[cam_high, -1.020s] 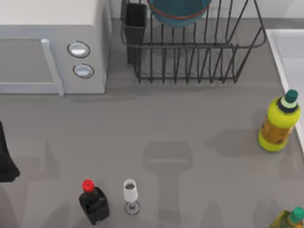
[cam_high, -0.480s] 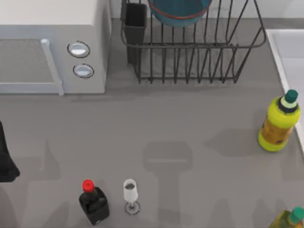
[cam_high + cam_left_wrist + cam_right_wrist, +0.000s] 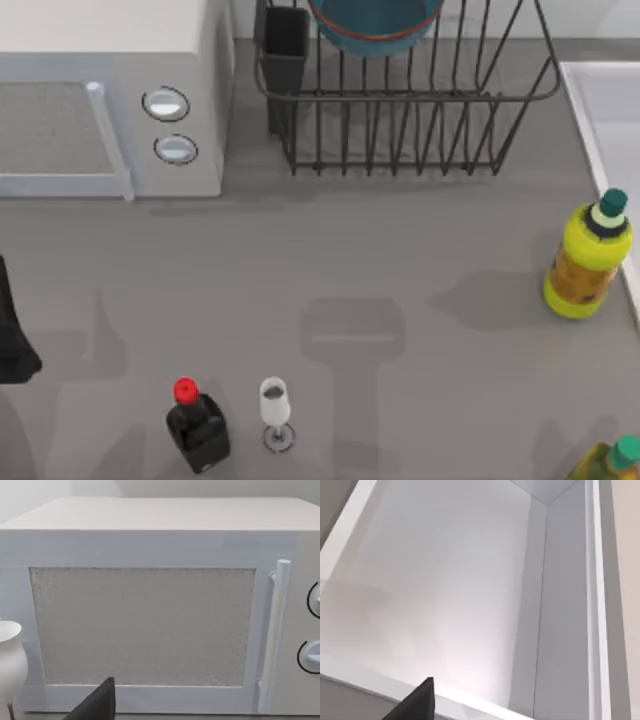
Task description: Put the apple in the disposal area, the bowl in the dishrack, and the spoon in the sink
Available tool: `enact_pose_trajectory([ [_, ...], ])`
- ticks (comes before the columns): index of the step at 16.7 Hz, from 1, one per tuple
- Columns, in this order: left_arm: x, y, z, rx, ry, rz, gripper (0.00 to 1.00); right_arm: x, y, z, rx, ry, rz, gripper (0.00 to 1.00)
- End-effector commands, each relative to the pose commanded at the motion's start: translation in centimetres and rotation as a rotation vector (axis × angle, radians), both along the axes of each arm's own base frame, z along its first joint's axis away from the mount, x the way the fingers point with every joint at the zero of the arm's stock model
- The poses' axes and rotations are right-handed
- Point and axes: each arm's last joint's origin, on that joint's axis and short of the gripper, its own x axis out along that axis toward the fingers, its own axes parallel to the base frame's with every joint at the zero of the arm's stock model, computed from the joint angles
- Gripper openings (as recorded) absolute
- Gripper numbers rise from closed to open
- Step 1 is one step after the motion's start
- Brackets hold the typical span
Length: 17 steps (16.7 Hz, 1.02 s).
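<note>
Finishing cleanly here probably means lifting the right arm straight up out of the sink (image 3: 470, 580) before swinging back over the surface (image 3: 400, 260), so nothing clips the raised pale rim or the yellow bottle (image 3: 588, 262) standing just beside it at the right edge. The microwave (image 3: 110, 90) fills the far left corner, and the left arm (image 3: 12, 335) sits parked at the left edge, facing the microwave door. The rack (image 3: 410, 95) stands along the far edge with the bowl (image 3: 375, 25) already resting inside it. From the wrist, the right arm looks down into the white basin; whether the spoon lies there cannot be told, and I cannot tell how either arm's jaws stand. A black bottle (image 3: 197, 425) and a glass (image 3: 275, 408) stand at the near edge.
</note>
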Motion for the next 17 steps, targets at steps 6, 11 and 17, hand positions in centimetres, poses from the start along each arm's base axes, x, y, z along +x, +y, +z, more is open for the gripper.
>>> enact_pose_trajectory([
  [6,0.0,0.0,0.0,0.0,0.0,0.0,1.0,3.4,-3.9,1.4,-0.332,0.584,0.324,1.0],
  [11,0.0,0.0,0.0,0.0,0.0,0.0,1.0,5.5,-7.3,0.6,-0.337,0.905,0.666,1.0],
  [17,0.0,0.0,0.0,0.0,0.0,0.0,1.0,6.3,-9.2,-0.6,-0.254,1.033,0.868,1.0],
])
